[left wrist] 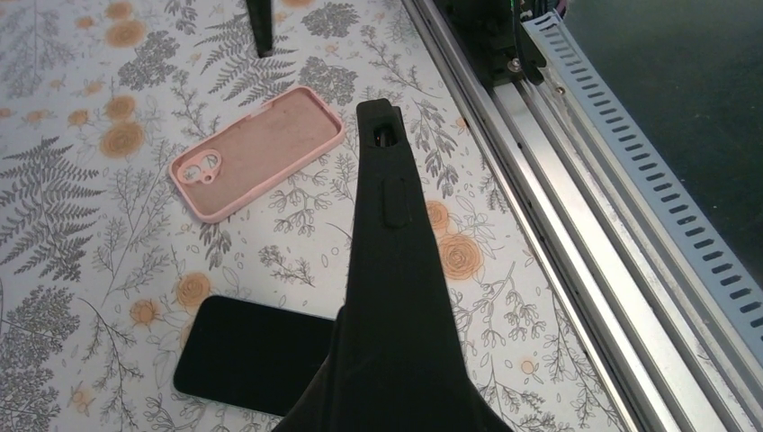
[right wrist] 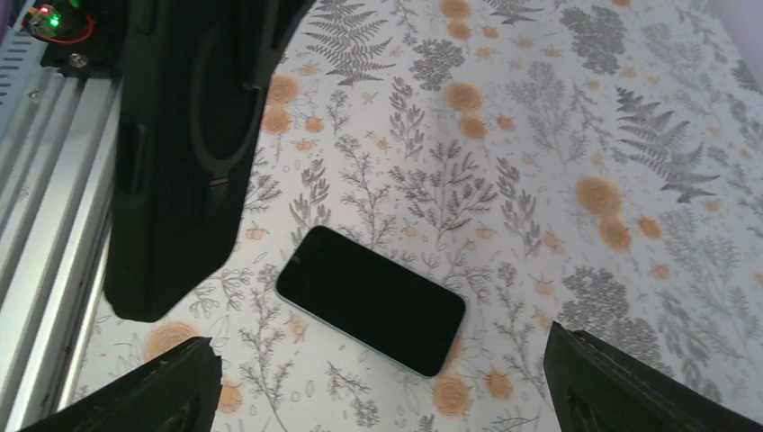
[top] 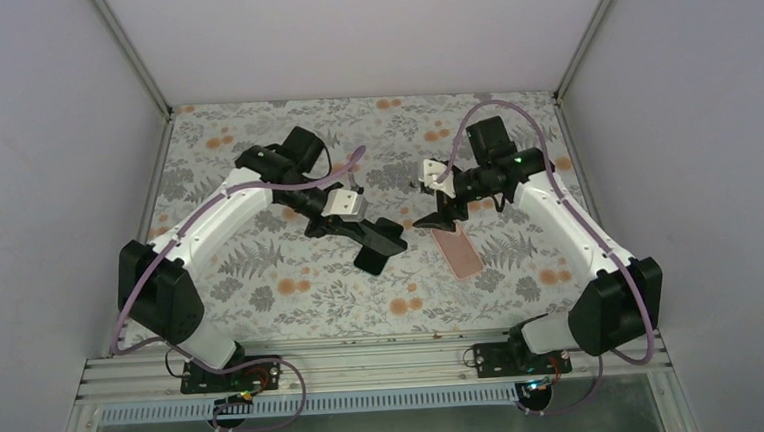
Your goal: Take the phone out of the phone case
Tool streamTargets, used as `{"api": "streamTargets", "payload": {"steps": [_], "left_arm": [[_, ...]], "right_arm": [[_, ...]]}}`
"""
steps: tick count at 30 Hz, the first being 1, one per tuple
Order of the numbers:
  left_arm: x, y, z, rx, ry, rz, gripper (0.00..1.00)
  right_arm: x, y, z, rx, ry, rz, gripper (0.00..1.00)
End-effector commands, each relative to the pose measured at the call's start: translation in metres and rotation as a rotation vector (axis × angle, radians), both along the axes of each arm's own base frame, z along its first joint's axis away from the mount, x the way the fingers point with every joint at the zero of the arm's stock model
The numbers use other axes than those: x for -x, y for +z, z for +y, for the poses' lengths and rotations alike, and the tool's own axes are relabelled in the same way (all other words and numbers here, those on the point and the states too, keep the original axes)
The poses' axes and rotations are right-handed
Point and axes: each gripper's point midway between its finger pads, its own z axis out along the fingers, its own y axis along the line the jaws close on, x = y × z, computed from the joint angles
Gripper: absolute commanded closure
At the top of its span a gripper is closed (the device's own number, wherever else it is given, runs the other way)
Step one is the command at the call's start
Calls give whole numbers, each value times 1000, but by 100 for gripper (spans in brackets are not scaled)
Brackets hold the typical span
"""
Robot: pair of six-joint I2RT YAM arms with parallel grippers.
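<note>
The black phone [right wrist: 371,300] lies flat on the flowered table, screen up, outside its case. The pink phone case [left wrist: 256,153] lies apart from it, hollow side up and holding nothing; from above the phone case [top: 457,249] sits right of centre. My left gripper [left wrist: 382,121] is closed on a black phone case and hovers over the phone [left wrist: 243,355], hiding one end of it. My right gripper [right wrist: 380,340] is open, its fingers wide apart, above the table and not touching it. In the top view the right gripper [top: 425,203] faces the left gripper [top: 382,241].
The aluminium rail [left wrist: 576,207] runs along the table's near edge, close beside the left gripper, and the rail [right wrist: 40,207] also shows in the right wrist view. Grey enclosure walls [top: 53,146] stand round the table.
</note>
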Motion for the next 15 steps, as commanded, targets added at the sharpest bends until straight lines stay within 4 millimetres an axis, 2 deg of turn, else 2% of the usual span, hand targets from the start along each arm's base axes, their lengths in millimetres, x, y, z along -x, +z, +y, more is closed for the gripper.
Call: {"api": "streamTargets", "payload": {"steps": [1,2,7,15], "left_arm": [[-5,23,-10,101,-22,-43,98],[-5,23,-10,103,-19,-42,98],[-7,21,-9,97,-5,-47,98],[-12,16,-5,82,14,-50,98]], "right_arm": [[21,-9,10,-26,15,102,10],[24,-16,12,-10,9,108,12],[30,-24,18,-15,18,143,13],[42,-21,18,-9,33,161,13]]}}
